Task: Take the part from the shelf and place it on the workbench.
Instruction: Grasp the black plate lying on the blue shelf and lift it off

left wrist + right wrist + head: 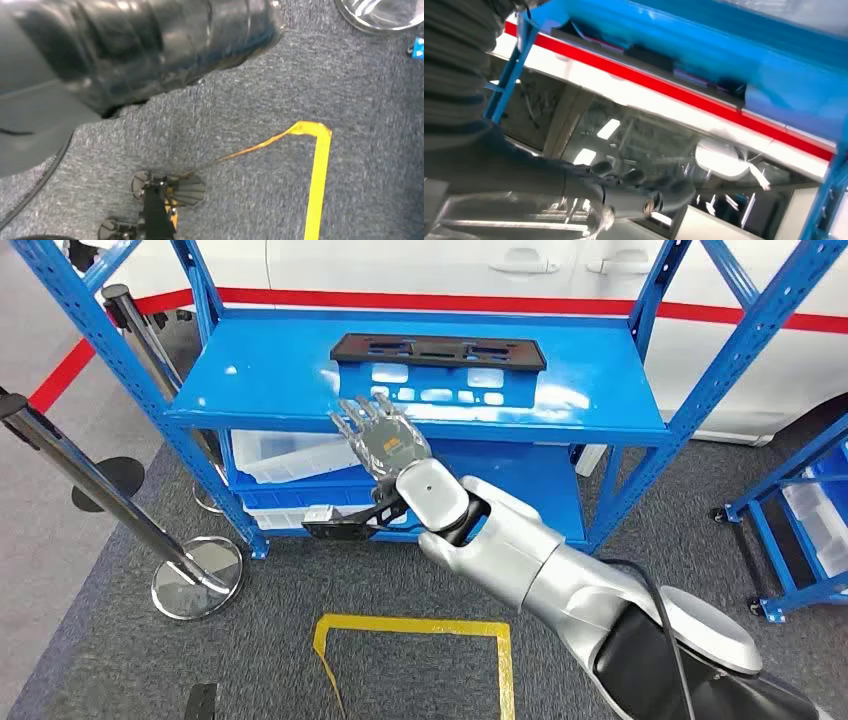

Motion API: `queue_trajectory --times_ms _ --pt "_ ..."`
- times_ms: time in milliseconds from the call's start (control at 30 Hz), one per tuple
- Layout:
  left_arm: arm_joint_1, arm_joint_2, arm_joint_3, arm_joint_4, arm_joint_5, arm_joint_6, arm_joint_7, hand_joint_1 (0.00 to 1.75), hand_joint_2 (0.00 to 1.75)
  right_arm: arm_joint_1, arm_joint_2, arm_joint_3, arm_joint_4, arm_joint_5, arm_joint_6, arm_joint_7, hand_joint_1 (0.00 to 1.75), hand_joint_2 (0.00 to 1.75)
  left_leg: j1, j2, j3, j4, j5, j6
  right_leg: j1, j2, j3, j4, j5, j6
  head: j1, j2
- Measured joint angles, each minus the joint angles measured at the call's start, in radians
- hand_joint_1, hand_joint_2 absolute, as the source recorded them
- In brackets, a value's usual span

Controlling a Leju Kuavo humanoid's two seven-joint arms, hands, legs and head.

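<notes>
The part [438,351], a long flat black plastic piece with cutouts, is seen lying on the blue shelf [600,400], toward the shelf's back edge, untouched. The right hand [380,435] is raised in front of the shelf's front lip, below and just short of the part; its fingers are spread and nothing is held. In the right wrist view the fingers [644,192] are seen extended, with the shelf's top surface and the part's edge beyond them. The left hand's state cannot be told; grey carpet and yellow floor tape [317,175] are seen in the left wrist view.

Step in hand is judged as the reach toward the shelf, grasp not yet begun. For the next move, the hand would need to be lifted over the shelf's lip and carried further in, until the part's near long edge is met; a grip across that thin edge is called for. Clear plastic bins [285,455] are stored on the shelf's lower level. A white car body [450,265] is seen behind the shelf, and a chrome stanchion base [197,577] beside its left post.
</notes>
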Motion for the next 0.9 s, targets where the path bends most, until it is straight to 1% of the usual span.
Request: queue_trajectory --times_ms 67,100,133,167,200,233,267,300,333,400,433,467,533,567,600,633,667,733,767,800,833,900 --pt "0.0 0.0 0.0 0.0 0.001 0.001 0.0 0.0 0.0 -0.003 0.0 0.0 0.0 0.0 0.001 0.001 0.0 0.0 0.003 0.0 0.01 -0.002 -0.004 0.005 0.0 0.0 -0.003 0.014 -0.002 0.004 0.001 0.0" --pt "-0.001 0.0 0.0 0.0 0.003 0.003 0.0 0.0 0.0 -0.005 0.0 -0.002 0.0 0.0 0.003 0.003 0.0 0.0 0.005 -0.001 0.019 -0.004 -0.009 0.011 -0.001 0.0 -0.015 0.042 -0.006 0.008 0.002 0.0" --pt "-0.003 0.0 -0.001 0.0 0.004 0.005 0.001 0.0 0.0 -0.006 0.0 -0.003 0.0 0.0 0.008 0.006 0.0 0.0 0.006 -0.001 0.027 -0.005 -0.014 0.016 -0.002 0.0 -0.038 0.086 -0.016 0.012 0.003 0.0" --pt "-0.005 0.0 -0.003 0.0 0.005 0.008 0.004 0.0 0.0 -0.006 0.0 -0.005 0.001 0.0 0.015 0.009 0.0 0.0 0.006 -0.002 0.034 -0.006 -0.02 0.021 -0.004 -0.001 -0.072 0.144 -0.034 0.017 0.003 0.0" --pt "-0.006 0.0 -0.005 0.0 0.006 0.013 0.007 0.0 0.0 -0.005 -0.001 -0.006 0.003 0.0 0.024 0.012 0.0 0.0 0.005 -0.002 0.04 -0.006 -0.027 0.024 -0.006 -0.001 -0.113 0.204 -0.06 0.02 0.004 0.0" --pt "-0.006 0.0 -0.008 0.0 0.007 0.019 0.012 0.0 0.0 -0.003 -0.001 -0.007 0.005 0.0 0.034 0.015 0.0 0.0 0.005 -0.003 0.046 -0.006 -0.034 0.025 -0.007 -0.001 -0.152 0.252 -0.085 0.022 0.003 0.0" --pt "-0.005 0.0 -0.012 0.0 0.007 0.024 0.017 0.0 0.0 -0.001 -0.002 -0.007 0.007 0.0 0.043 0.018 0.0 0.0 0.005 -0.004 0.055 -0.005 -0.042 0.026 -0.008 -0.001 -0.181 0.277 -0.101 0.024 0.004 0.0" --pt "-0.003 0.0 -0.014 0.0 0.008 0.028 0.021 0.0 0.0 0.001 -0.003 -0.007 0.01 0.0 0.051 0.021 0.0 0.0 0.005 -0.004 0.065 -0.005 -0.051 0.025 -0.009 -0.001 -0.197 0.272 -0.096 0.023 0.004 0.0" --pt "-0.002 0.0 -0.015 0.0 0.009 0.029 0.025 0.0 0.0 0.001 -0.004 -0.007 0.013 0.0 0.058 0.022 0.0 0.0 0.005 -0.005 0.076 -0.005 -0.059 0.024 -0.009 -0.001 -0.198 0.235 -0.065 0.021 0.004 0.0" --pt "-0.001 0.0 -0.018 0.0 0.012 0.025 0.033 0.0 0.0 0.002 -0.005 -0.007 0.019 0.0 0.065 0.023 0.0 0.0 0.004 -0.007 0.097 -0.003 -0.076 0.02 -0.006 -0.001 -0.175 0.106 0.045 0.012 0.004 0.0" --pt "-0.002 0.0 -0.02 0.0 0.014 0.022 0.037 0.0 0.0 0.002 -0.006 -0.007 0.022 -0.001 0.067 0.023 0.0 0.0 0.003 -0.009 0.102 -0.002 -0.083 0.016 -0.003 0.0 -0.164 0.052 0.084 0.006 0.004 0.0" --pt "-0.002 0.0 -0.022 0.0 0.015 0.019 0.04 0.0 0.0 0.002 -0.006 -0.007 0.025 -0.002 0.068 0.023 0.0 0.0 0.002 -0.01 0.105 0.0 -0.088 0.012 -0.001 0.0 -0.157 0.018 0.11 0.001 0.004 0.0" --pt "-0.002 0.0 -0.024 0.001 0.016 0.017 0.044 0.0 0.0 0.001 -0.007 -0.007 0.03 -0.003 0.07 0.023 0.0 0.0 0.0 -0.012 0.108 0.003 -0.093 0.003 0.002 0.0 -0.151 0.005 0.114 -0.01 0.004 0.0" --pt "-0.002 0.0 -0.024 0.001 0.016 0.017 0.044 0.0 0.0 0.001 -0.007 -0.007 0.031 -0.003 0.07 0.023 0.0 0.0 0.001 -0.011 0.109 0.006 -0.097 -0.001 -0.001 0.0 -0.145 0.001 0.119 -0.015 0.004 0.0" --pt "-0.002 0.001 -0.025 0.001 0.016 0.017 0.044 0.0 0.0 -0.001 -0.006 -0.007 0.032 -0.003 0.07 0.023 0.0 0.0 0.001 -0.01 0.106 0.019 -0.106 -0.006 -0.003 0.0 -0.138 -0.004 0.118 -0.019 0.003 0.0" --pt "-0.003 0.001 -0.025 0.001 0.016 0.016 0.044 0.0 0.0 -0.003 -0.006 -0.007 0.033 -0.003 0.07 0.023 0.0 0.0 0.003 -0.009 0.093 0.049 -0.123 -0.011 -0.006 -0.001 -0.131 -0.008 0.118 -0.023 0.002 0.0" --pt "-0.005 0.002 -0.025 0.001 0.015 0.016 0.045 0.0 0.0 -0.004 -0.006 -0.007 0.033 -0.003 0.07 0.023 0.0 0.44 0.004 -0.008 0.069 0.097 -0.147 -0.016 -0.008 -0.001 -0.126 -0.01 0.117 -0.026 0.0 0.0" --pt "-0.007 0.003 -0.028 0.001 0.015 0.015 0.052 0.0 0.0 -0.004 -0.006 -0.007 0.036 -0.004 0.07 0.024 0.0 1.31 0.007 -0.007 0.001 0.221 -0.196 -0.026 -0.008 -0.001 -0.123 -0.01 0.113 -0.03 -0.001 0.0" --pt "-0.006 0.004 -0.031 0.001 0.015 0.014 0.059 0.0 0.0 -0.002 -0.006 -0.007 0.039 -0.005 0.071 0.025 0.0 1.75 0.008 -0.007 -0.026 0.262 -0.205 -0.029 -0.008 -0.001 -0.122 -0.009 0.111 -0.031 -0.001 0.0" --pt "-0.004 0.005 -0.033 0.001 0.015 0.012 0.068 0.0 0.0 -0.001 -0.006 -0.007 0.042 -0.007 0.071 0.027 0.0 1.75 0.009 -0.006 -0.039 0.272 -0.198 -0.031 -0.009 0.0 -0.122 -0.008 0.109 -0.031 -0.001 0.0" --pt "-0.002 0.007 -0.035 0.001 0.015 0.009 0.079 0.0 0.0 -0.001 -0.006 -0.007 0.046 -0.009 0.072 0.029 0.0 1.75 0.01 -0.006 -0.033 0.242 -0.171 -0.032 -0.009 0.002 -0.121 -0.006 0.107 -0.03 -0.001 0.0" --pt "-0.003 0.009 -0.041 0.001 0.016 0.003 0.1 0.0 0.0 -0.001 -0.006 -0.008 0.055 -0.012 0.071 0.034 0.0 1.75 0.012 -0.005 0.015 0.115 -0.095 -0.033 -0.009 0.004 -0.118 0.0 0.101 -0.024 -0.001 0.0"
